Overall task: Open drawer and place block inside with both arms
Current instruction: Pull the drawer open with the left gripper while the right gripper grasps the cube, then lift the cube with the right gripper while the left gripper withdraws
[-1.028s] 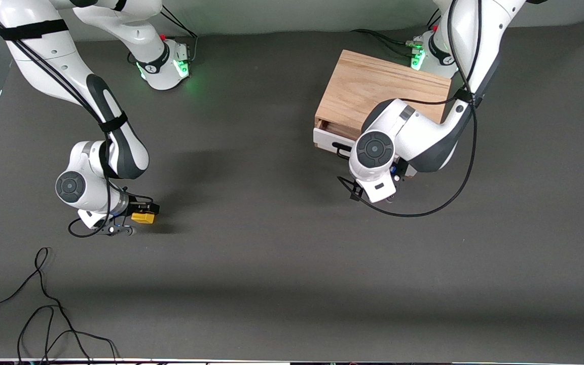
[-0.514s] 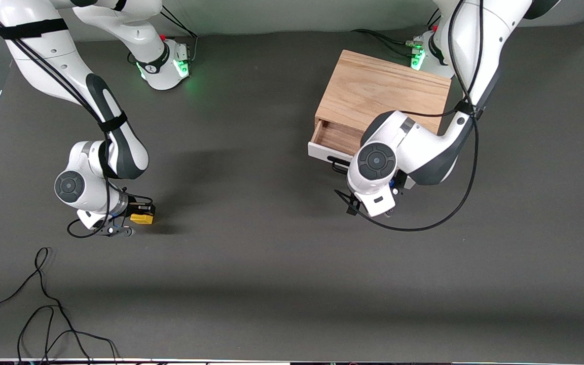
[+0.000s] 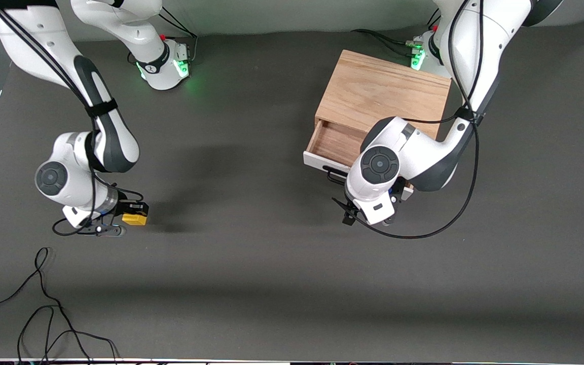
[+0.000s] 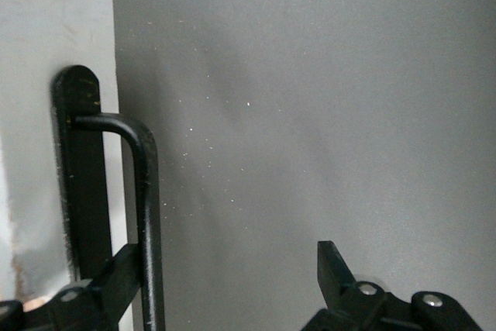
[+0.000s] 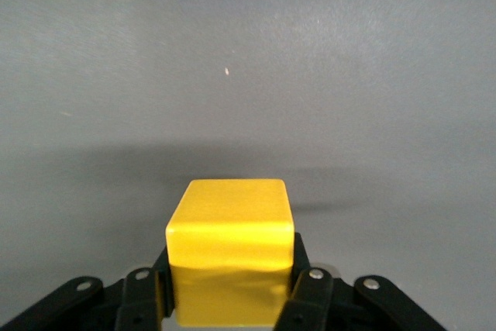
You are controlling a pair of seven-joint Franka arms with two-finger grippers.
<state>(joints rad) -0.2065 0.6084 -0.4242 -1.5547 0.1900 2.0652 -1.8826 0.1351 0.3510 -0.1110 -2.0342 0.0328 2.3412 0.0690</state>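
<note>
The oak cabinet [image 3: 383, 94] stands near the left arm's base. Its drawer [image 3: 335, 143] is partly pulled out, showing the wood interior above the white front panel [image 3: 316, 160]. My left gripper [image 4: 229, 257] is open, with one finger hooked behind the black bar handle [image 4: 147, 191]. In the front view the left wrist [image 3: 375, 167] hides that gripper. My right gripper [image 3: 134, 214] is shut on the yellow block [image 3: 134, 219] and holds it well above the table, toward the right arm's end. The block [image 5: 230, 222] sits squarely between the fingers [image 5: 306, 284].
Loose black cables [image 3: 43, 304] lie on the dark table near the front camera at the right arm's end. The left arm's cable [image 3: 424, 233] loops down beside the drawer. Open tabletop lies between the block and the drawer.
The left arm has drawn the drawer farther out toward the front camera. The right gripper has moved up with the block.
</note>
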